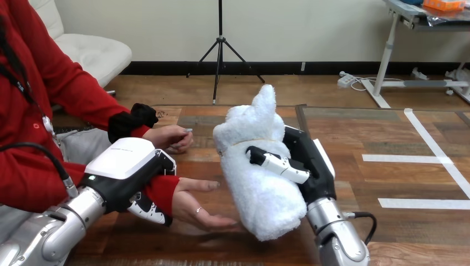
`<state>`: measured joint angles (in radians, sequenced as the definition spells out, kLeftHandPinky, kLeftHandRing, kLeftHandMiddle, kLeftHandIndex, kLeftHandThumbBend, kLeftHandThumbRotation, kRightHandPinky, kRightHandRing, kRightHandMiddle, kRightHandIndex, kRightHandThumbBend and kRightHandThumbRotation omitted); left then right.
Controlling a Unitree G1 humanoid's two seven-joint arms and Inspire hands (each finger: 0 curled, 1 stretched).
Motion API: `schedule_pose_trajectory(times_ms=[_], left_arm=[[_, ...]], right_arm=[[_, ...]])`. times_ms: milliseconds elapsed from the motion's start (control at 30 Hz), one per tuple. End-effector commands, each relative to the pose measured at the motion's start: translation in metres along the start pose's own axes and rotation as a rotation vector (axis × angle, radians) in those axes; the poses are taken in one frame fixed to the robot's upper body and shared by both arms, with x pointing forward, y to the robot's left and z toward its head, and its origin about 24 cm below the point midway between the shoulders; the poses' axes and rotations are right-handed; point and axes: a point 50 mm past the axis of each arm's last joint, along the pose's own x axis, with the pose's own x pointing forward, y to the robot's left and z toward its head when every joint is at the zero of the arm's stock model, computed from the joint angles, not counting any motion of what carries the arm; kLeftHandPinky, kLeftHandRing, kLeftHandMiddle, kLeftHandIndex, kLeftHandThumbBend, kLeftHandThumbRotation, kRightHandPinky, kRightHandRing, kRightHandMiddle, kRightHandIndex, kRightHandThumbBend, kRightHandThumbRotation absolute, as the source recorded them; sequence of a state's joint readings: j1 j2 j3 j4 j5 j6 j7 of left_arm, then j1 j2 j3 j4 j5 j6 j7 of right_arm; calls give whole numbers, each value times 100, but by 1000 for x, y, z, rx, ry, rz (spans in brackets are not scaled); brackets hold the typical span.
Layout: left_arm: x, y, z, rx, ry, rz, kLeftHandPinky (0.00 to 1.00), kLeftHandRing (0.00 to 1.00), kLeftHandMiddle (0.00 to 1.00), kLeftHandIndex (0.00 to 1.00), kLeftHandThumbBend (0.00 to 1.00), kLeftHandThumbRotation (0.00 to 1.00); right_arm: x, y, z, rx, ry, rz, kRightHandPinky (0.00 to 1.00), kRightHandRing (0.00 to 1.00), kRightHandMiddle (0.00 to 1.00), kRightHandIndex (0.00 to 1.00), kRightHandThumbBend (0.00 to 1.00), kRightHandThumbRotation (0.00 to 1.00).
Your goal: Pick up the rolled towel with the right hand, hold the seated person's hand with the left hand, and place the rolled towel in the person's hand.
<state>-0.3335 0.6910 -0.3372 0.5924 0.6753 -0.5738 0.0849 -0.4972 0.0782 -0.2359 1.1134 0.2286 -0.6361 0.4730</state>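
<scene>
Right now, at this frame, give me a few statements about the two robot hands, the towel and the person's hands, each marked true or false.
1. The right hand is curled round the rolled white towel. True.
2. The towel lies unrolled and flat. False: it is rolled and held up, tilted, with its lower end by the person's open hand.
3. The left hand grips the person's wrist, the one in the red sleeve. True.
4. The person's open hand faces palm down. False: its palm faces up and its fingers are spread.
5. The person's other hand grips the towel's top. False: it is farther back, apart from the towel.
</scene>
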Motion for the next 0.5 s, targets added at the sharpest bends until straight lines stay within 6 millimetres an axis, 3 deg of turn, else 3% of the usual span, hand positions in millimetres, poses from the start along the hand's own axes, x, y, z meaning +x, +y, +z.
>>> schedule_pose_trajectory(times_ms=[0, 467], left_arm=[[17, 32, 19, -10, -106, 152, 26, 31, 36, 35, 80, 4], [17, 33, 20, -8, -114, 156, 27, 31, 36, 36, 80, 5]], right_arm=[[30, 15, 32, -25, -129, 79, 6, 13, 23, 27, 64, 0], [29, 18, 32, -38, -138, 84, 6, 13, 23, 27, 64, 0]])
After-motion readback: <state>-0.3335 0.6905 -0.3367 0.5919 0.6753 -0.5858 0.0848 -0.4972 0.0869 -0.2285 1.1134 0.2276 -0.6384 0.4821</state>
